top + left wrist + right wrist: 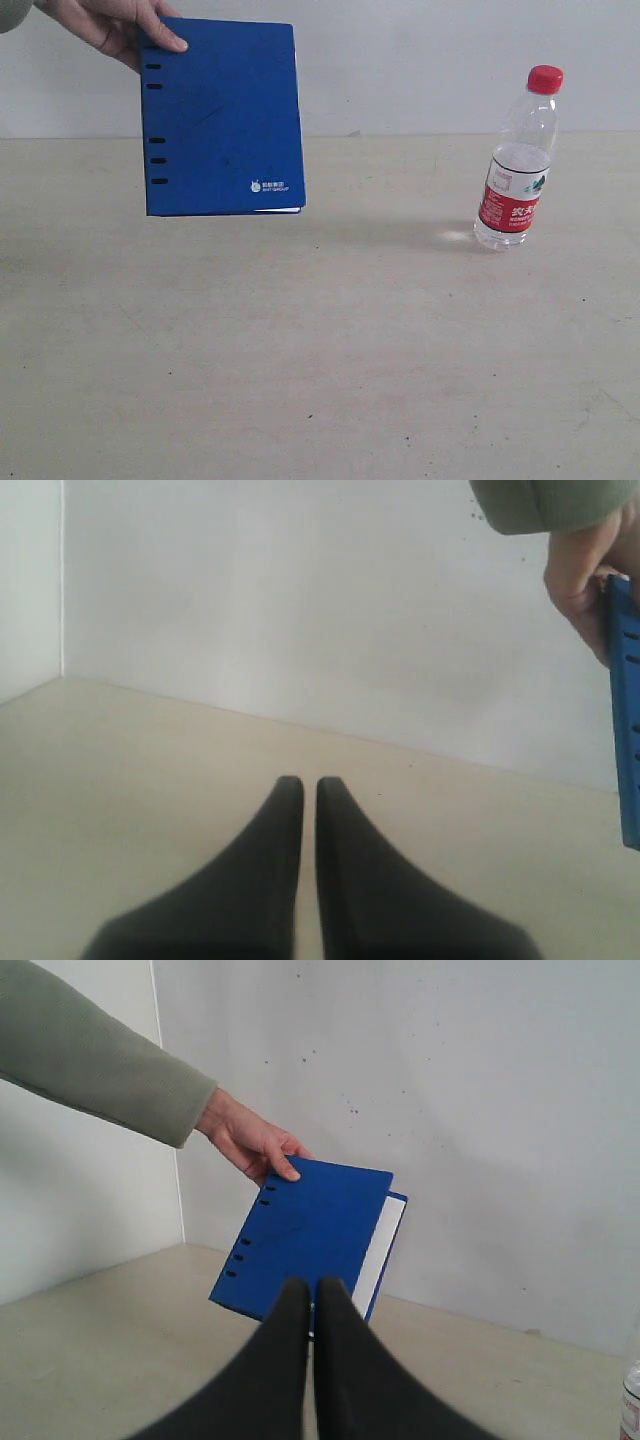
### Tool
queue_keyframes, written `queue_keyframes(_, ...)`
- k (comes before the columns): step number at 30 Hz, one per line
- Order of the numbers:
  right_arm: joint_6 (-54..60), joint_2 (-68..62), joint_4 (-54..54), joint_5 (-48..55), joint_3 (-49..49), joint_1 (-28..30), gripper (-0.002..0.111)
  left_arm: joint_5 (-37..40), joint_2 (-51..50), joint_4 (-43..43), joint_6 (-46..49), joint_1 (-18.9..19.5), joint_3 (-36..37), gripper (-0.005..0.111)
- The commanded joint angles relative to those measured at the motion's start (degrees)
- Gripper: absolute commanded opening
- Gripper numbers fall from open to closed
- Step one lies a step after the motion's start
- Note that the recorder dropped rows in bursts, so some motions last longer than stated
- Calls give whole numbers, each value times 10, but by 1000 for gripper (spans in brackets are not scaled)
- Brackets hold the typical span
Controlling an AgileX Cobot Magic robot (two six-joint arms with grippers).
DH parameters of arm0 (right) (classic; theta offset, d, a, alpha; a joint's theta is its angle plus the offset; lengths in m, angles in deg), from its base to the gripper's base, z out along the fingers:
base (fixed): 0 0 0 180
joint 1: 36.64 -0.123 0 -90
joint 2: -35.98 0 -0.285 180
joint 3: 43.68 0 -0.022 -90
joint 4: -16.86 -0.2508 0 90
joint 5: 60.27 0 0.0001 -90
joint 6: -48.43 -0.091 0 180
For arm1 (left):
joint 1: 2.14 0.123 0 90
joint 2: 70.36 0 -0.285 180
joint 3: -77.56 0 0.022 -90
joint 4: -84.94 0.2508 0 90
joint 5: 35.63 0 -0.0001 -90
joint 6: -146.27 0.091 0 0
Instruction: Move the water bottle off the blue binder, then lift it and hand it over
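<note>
Left gripper [302, 785] and right gripper [308, 1288] closed to a slit, empty. Hand [250, 1140] holds blue binder [310, 1235] ahead of the right jaws, water bottle [518, 160] well apart. Handover not yet reached; next move: hold clear.

The tabletop [300, 370] is seen bare across its middle and front, where passage is unhindered. The right side is taken up by the upright water bottle [518, 165]. Above the left side, the way is barred by the blue binder [222, 118], held aloft by a hand [112, 25].
</note>
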Motion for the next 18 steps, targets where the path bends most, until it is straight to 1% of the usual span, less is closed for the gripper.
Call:
queue_keyframes(1,1,2,6,-3,3,1,0,-2,2,50,-14,-17,2,4)
queue_keyframes(7,1,2,6,-3,3,1,0,20,2,77,-14,-19,2,4)
queue_keyframes(12,1,2,6,-3,3,1,0,108,2,95,-12,-19,2,4)
queue_keyframes(18,1,2,6,-3,3,1,0,107,2,95,-9,-19,2,4)
